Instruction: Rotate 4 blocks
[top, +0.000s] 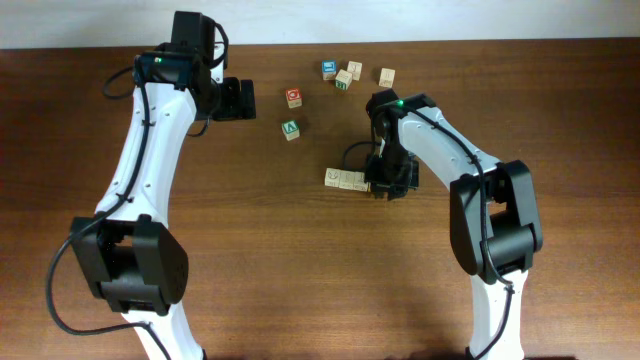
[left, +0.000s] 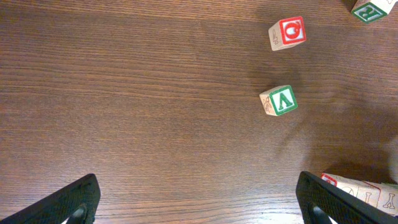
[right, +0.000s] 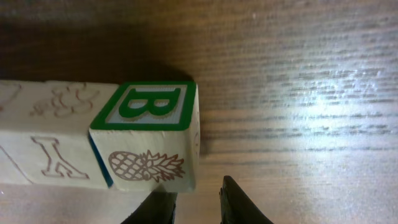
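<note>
A short row of pale-wood blocks (top: 343, 180) lies mid-table. In the right wrist view its end block (right: 149, 134) shows a green B on top and a pineapple on its side, pressed against a block with an outlined letter (right: 50, 155). My right gripper (top: 385, 185) sits at that end, jaws (right: 198, 198) a little apart over bare wood, holding nothing; the B block lies just ahead of one finger. More blocks lie at the back: blue (top: 329, 69), teal (top: 343, 80) and two pale ones (top: 355, 68) (top: 387, 76). My left gripper (top: 240, 98) (left: 199, 208) stands wide open and empty.
A cube with a red ring face (top: 293, 97) (left: 287, 31) and a cube with a green A face (top: 290, 129) (left: 278, 101) lie between the two grippers. The row's end (left: 360, 190) shows at the left wrist view's lower right corner.
</note>
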